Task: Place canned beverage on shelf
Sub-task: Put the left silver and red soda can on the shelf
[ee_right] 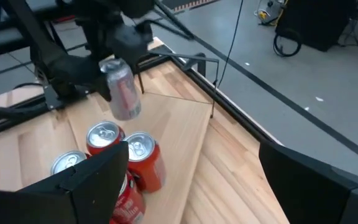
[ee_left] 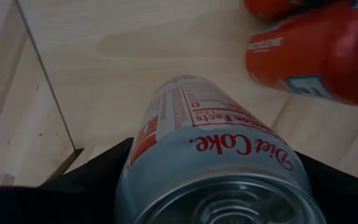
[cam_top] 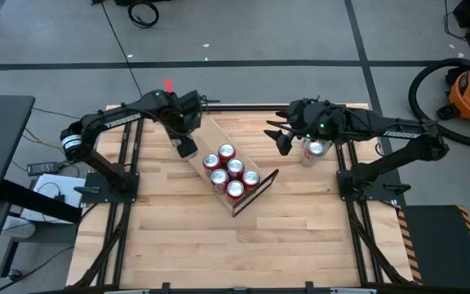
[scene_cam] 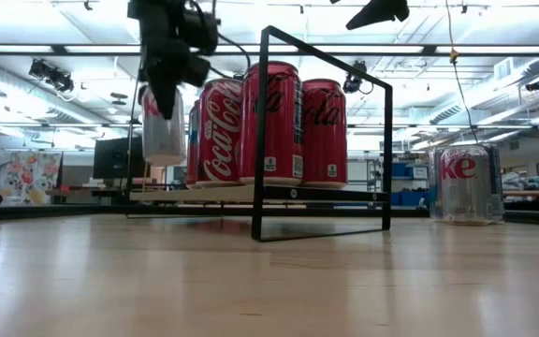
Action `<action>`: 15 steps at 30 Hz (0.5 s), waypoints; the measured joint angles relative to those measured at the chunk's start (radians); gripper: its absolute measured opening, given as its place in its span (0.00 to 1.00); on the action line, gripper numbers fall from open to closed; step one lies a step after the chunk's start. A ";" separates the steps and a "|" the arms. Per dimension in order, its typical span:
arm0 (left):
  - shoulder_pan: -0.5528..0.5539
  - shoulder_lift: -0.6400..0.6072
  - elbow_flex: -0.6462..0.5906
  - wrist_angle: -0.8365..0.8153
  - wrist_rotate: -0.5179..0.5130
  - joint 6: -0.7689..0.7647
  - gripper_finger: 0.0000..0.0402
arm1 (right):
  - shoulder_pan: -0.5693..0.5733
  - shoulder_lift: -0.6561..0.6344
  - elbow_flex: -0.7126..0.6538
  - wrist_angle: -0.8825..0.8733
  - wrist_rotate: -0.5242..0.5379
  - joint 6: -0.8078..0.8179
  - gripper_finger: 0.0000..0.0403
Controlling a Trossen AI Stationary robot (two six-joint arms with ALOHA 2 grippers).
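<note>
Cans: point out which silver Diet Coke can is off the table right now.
The silver can held in the left gripper, above the shelf. The other silver cans stand on the table below the open right gripper.

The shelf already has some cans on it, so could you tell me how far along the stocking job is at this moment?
Done: six red cans stand on the shelf. In hand: the left gripper holds a Diet Coke can in the air over the shelf's bare end. Left: setting that can down, then the two silver cans standing on the table under the right gripper, which is open and empty.
</note>
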 joint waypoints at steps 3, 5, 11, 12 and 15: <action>0.000 0.041 0.000 0.003 0.000 0.027 0.80 | -0.004 -0.002 0.000 0.005 0.017 -0.009 0.92; 0.000 0.063 0.000 0.016 0.000 0.035 0.80 | -0.013 -0.006 0.000 0.005 0.017 -0.009 0.92; -0.004 0.093 0.000 0.069 0.000 0.024 0.80 | -0.035 -0.007 0.000 0.004 0.009 -0.010 0.92; -0.008 0.093 0.000 0.076 0.000 0.022 0.80 | -0.037 -0.007 0.000 0.004 0.003 -0.010 0.92; -0.027 0.093 0.000 0.089 -0.001 0.017 0.80 | -0.042 -0.007 0.000 0.004 -0.006 -0.011 0.92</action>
